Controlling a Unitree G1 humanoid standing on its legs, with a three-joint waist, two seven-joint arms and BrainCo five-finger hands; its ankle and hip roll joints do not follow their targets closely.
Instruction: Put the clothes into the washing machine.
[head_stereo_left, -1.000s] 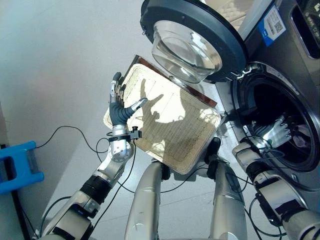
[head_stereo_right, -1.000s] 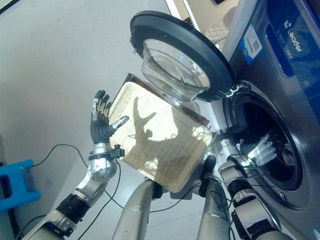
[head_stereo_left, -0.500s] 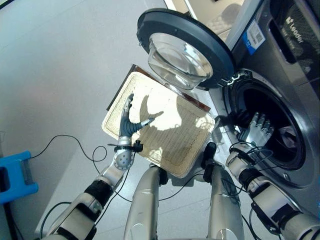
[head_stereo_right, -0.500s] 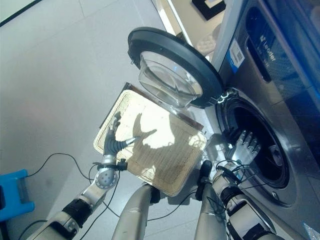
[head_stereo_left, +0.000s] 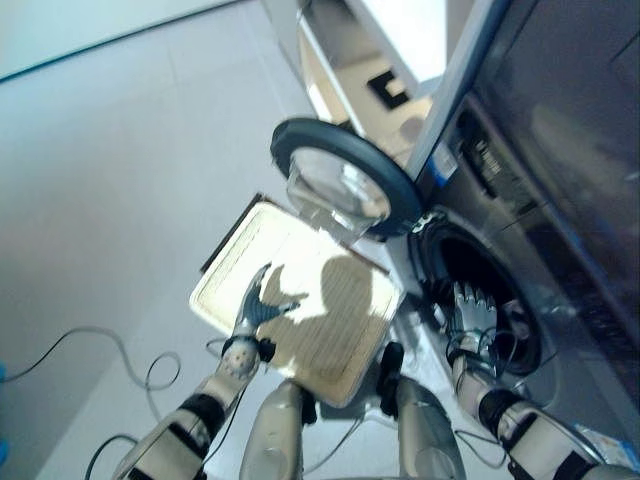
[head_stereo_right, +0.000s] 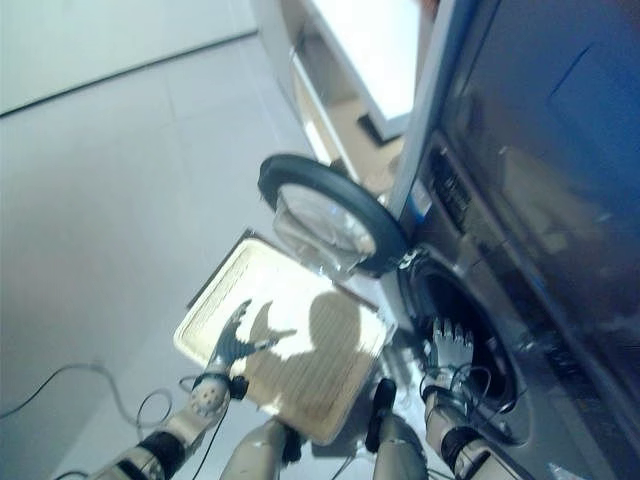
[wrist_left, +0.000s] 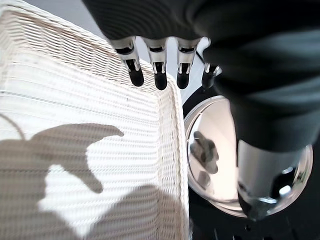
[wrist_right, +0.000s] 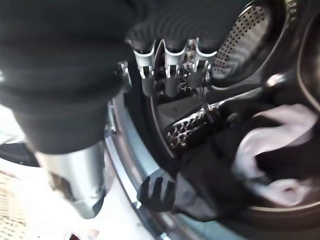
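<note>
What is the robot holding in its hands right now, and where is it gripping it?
Nothing. The left hand hangs open above the wicker basket, and the right hand is open at the washing machine opening. The clothes lie inside the drum.

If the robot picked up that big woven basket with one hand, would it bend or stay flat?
The woven basket would probably stay mostly flat, since its tight weave and raised rim look stiff. It appears empty, so likely light. Being wide and shallow, it might tilt if the left hand gripped one edge.
</note>
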